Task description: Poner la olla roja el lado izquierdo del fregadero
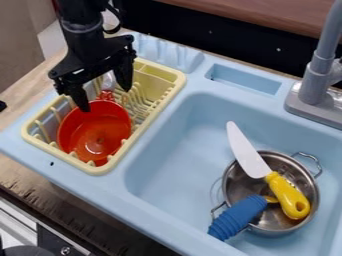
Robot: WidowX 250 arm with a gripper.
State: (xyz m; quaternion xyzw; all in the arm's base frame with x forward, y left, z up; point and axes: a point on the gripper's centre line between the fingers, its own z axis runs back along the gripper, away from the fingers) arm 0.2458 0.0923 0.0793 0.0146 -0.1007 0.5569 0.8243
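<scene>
Nearest the camera: front rim of the light blue sink (150,225), smooth, with rounded corners. Just behind it in the basin, a blue ribbed handle (238,217), thick and rounded, leans across the rim of a shiny metal pot (308,192). Pot round, two looped wire handles. Across it lies a knife (248,151): broad white blade with a rounded tip, sticking out past the rim; smooth bulging yellow handle, holed at the end.

Red pot (93,129): in the cream dish rack (100,169), left of the basin. Round, glossy inside, open side up, slightly tilted among the rack's slim upright prongs. Rack a rounded rectangle with a smooth, thick lip.

Gripper (105,99), matt black, angular, hangs over the rack. Fingers apart, one to each side of the pot's handle end; contact with it, cannot tell.

Far right, a grey faucet (319,75), cylindrical, on a flat base. Wood-grain counter (19,86) at left.
</scene>
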